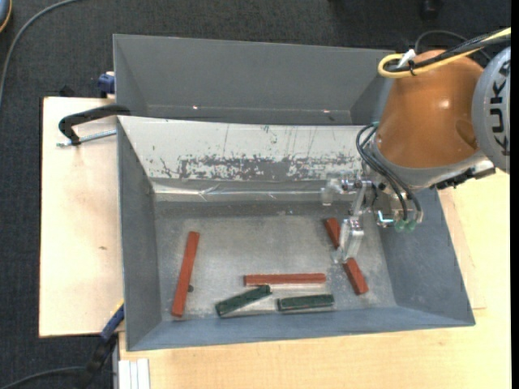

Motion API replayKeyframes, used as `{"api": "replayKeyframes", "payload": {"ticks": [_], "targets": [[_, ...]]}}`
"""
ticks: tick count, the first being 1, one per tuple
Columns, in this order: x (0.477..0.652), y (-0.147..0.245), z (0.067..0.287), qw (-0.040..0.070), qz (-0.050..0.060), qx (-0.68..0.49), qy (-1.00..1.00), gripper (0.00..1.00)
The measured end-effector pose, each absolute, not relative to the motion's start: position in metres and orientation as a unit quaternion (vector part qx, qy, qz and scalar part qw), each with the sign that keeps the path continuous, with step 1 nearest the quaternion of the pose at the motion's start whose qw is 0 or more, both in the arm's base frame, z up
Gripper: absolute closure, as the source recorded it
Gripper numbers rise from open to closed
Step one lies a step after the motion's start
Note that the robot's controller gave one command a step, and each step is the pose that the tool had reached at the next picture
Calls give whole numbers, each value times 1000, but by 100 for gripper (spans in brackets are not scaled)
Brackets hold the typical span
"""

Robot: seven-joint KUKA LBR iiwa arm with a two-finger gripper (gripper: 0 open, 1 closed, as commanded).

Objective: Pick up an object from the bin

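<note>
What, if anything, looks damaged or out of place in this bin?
The back wall carries a band of scraped marks across its middle, like worn paint. The red sticks and green sticks lie loose at mixed angles; none looks broken.

Grey metal bin (138,241), its far wall at 12 o'clock streaked with whitish scuffs and speckles. On the paler floor lie a long red stick (185,274) at 9 o'clock, a red bar (285,279) at 6, a dark green bar (242,300) at 7, a second green bar (305,302) at 6, and another long red stick (355,276) at 3. A silver gripper (350,248) hangs under a glossy orange cover (430,112).
</note>
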State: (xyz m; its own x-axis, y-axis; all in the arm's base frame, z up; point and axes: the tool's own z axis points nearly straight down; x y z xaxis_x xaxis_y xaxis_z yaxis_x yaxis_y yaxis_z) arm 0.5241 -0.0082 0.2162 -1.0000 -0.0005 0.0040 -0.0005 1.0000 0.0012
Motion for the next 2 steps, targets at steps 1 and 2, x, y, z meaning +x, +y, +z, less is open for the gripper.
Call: {"api": "replayKeyframes", "payload": {"ticks": [1,2], "targets": [[493,50,76,3,-1,-2,-1000,0],[495,48,80,0,-1,-3,-1000,100]]}}
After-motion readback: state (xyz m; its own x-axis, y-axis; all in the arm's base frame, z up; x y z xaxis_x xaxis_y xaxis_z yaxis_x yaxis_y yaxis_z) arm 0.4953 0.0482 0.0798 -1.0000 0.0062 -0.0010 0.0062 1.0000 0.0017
